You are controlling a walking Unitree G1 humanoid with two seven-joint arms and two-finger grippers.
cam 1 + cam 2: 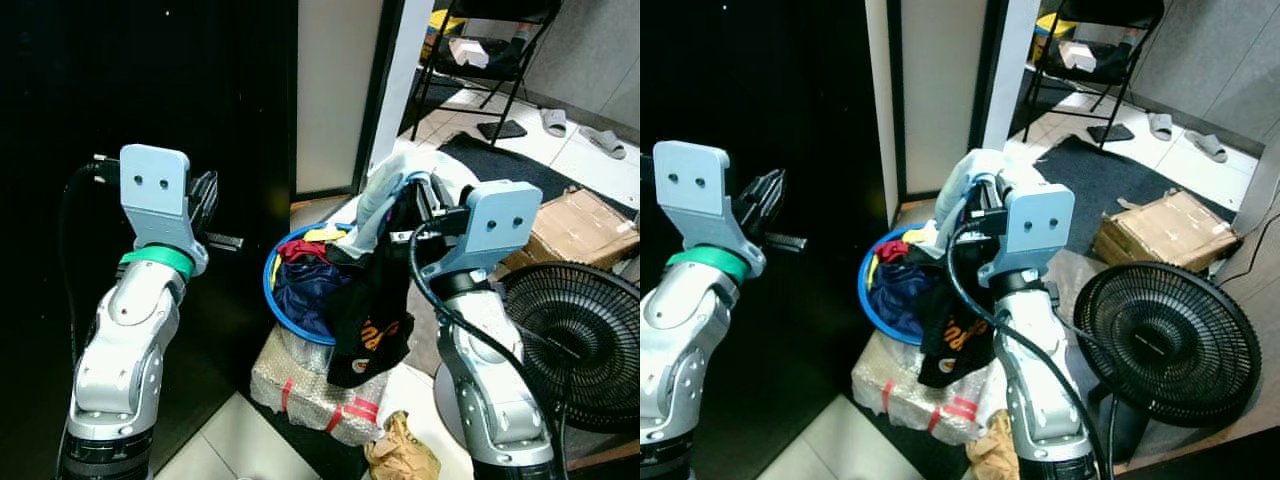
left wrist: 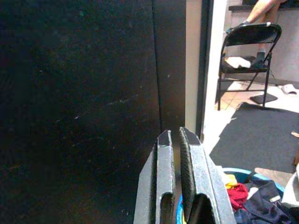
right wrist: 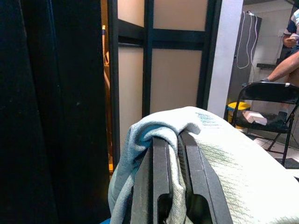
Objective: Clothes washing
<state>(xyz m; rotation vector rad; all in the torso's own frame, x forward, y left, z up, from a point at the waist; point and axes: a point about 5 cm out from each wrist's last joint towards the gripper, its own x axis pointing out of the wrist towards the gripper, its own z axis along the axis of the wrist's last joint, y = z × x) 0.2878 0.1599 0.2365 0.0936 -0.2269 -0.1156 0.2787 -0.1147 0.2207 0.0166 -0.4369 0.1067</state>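
The right gripper (image 3: 169, 140) has its 2 fingers pinched on a pale blue cloth (image 3: 224, 158) above the blue basket (image 1: 272, 290) of clothes; the left gripper (image 2: 175, 137), fingers nearly together, holds nothing beside the dark door (image 2: 79, 102).

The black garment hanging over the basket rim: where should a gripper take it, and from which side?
Probably at the black garment's top, above the blue basket's rim by the right gripper, coming from above: there the cloth stands raised, whereas its lower part hangs flat against the wrapped box.
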